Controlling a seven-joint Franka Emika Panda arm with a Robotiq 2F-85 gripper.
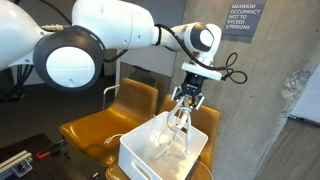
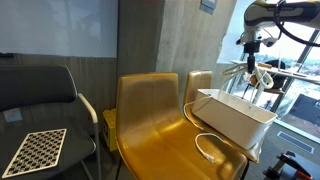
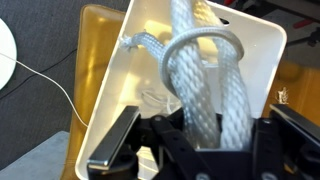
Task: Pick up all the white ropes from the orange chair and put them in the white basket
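Occupancy sign [image 1: 240, 18] on wall [image 1: 268, 90]; checkerboard [image 2: 35, 150] on black chair [image 2: 40, 88].

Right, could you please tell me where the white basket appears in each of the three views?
In an exterior view: the white basket sits bottom centre.
In an exterior view: it sits on the right side.
Wrist view: it fills the middle, seen from above.
Shared landmark: the white rope hanging from the jaws into it.

Glossy white arm [image 1: 120, 28] of rounded segments, large round joint cap [image 1: 68, 62], looped black cable [image 1: 233, 68] at wrist, black pincer [image 1: 186, 105].
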